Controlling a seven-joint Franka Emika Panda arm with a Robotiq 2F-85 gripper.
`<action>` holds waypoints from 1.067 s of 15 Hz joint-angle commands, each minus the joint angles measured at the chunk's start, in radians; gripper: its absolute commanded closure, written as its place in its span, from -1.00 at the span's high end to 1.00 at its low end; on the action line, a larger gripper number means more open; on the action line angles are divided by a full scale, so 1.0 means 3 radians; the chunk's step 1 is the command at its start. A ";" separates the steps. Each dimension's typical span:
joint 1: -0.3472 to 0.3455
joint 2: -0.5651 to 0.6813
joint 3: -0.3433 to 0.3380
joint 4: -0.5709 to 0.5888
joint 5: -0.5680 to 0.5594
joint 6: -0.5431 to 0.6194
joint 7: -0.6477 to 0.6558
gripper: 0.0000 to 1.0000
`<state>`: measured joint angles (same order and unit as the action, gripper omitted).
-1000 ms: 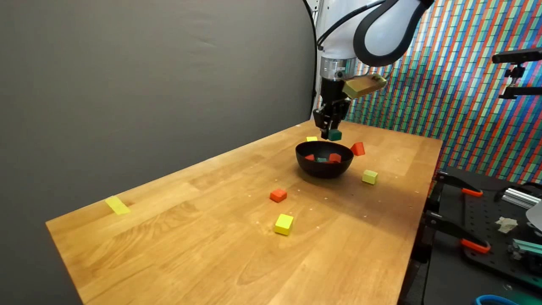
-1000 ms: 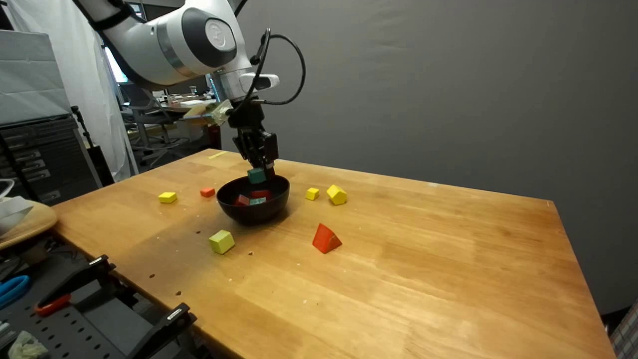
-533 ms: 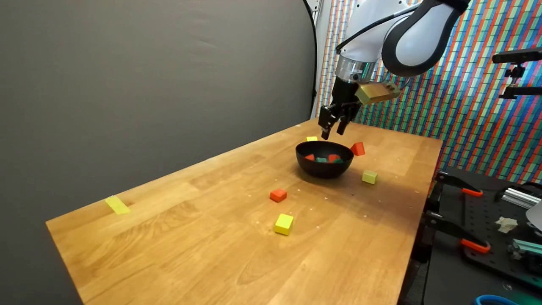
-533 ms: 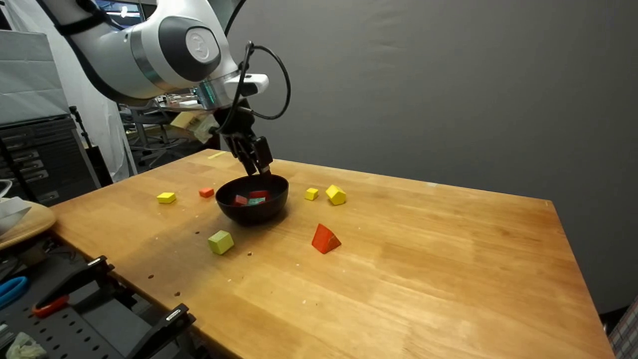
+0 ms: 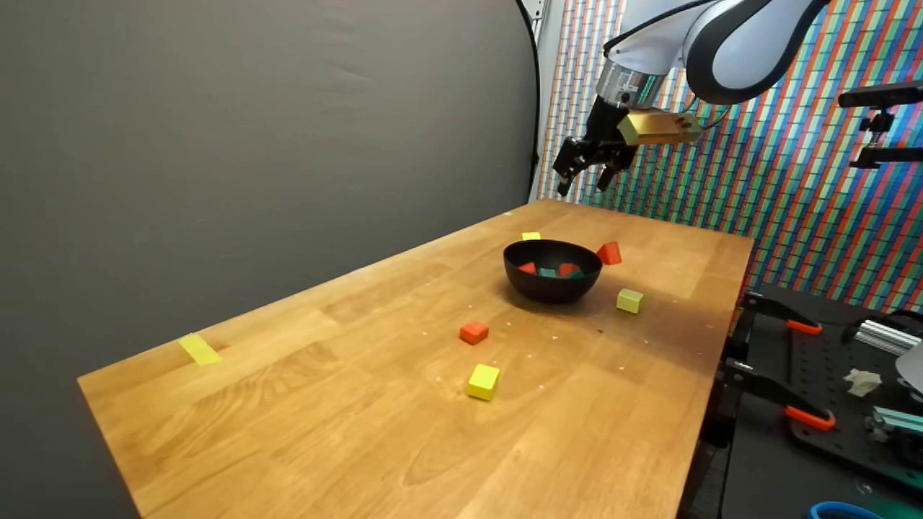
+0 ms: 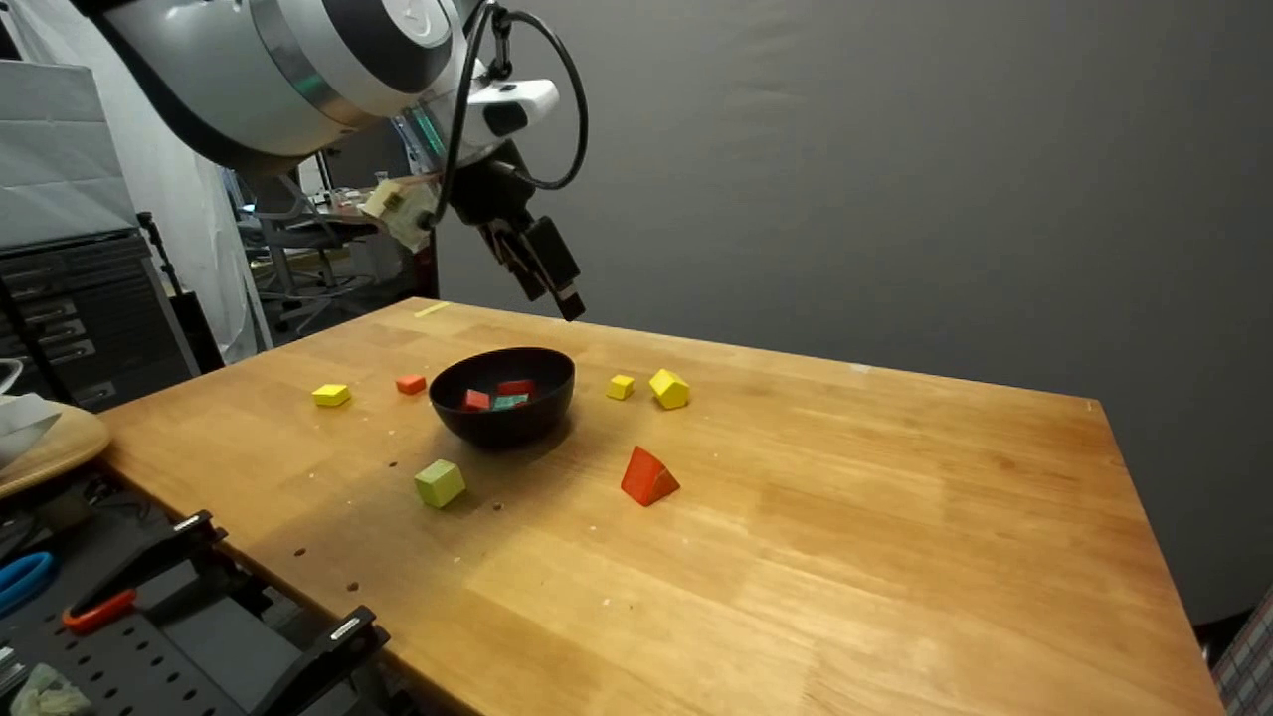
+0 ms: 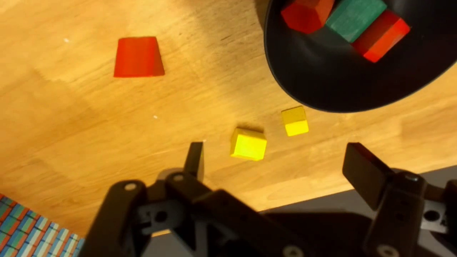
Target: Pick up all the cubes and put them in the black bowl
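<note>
High above the table, my gripper stands open and empty, its fingers wide apart. The black bowl sits upright, with red cubes and a green cube inside. In the wrist view a larger yellow cube and a smaller yellow cube lie on the wood below the jaws, beside the bowl. A red wedge-like block and a yellow-green cube rest on the table around the bowl. An orange-red cube and a yellow cube lie on another side of it.
A flat yellow strip is stuck near the table's edge. Black clamps and a dark perforated board flank the table. A grey backdrop stands behind it.
A second ago my gripper held a green cube over the bowl. It has opened and let the cube drop into the bowl, then risen and moved off from above it.
</note>
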<state>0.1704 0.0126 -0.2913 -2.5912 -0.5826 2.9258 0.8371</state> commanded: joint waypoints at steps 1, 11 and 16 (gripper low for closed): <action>0.0000 -0.0021 0.0001 -0.0012 0.0085 0.0000 -0.0025 1.00; -0.0134 0.1110 0.0198 0.1010 0.0953 -0.0185 -0.0591 1.00; -0.0271 0.1653 0.0105 0.1610 0.1200 -0.0266 -0.0749 1.00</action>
<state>0.1298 0.4170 -0.2788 -2.2212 -0.3081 2.8686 0.6808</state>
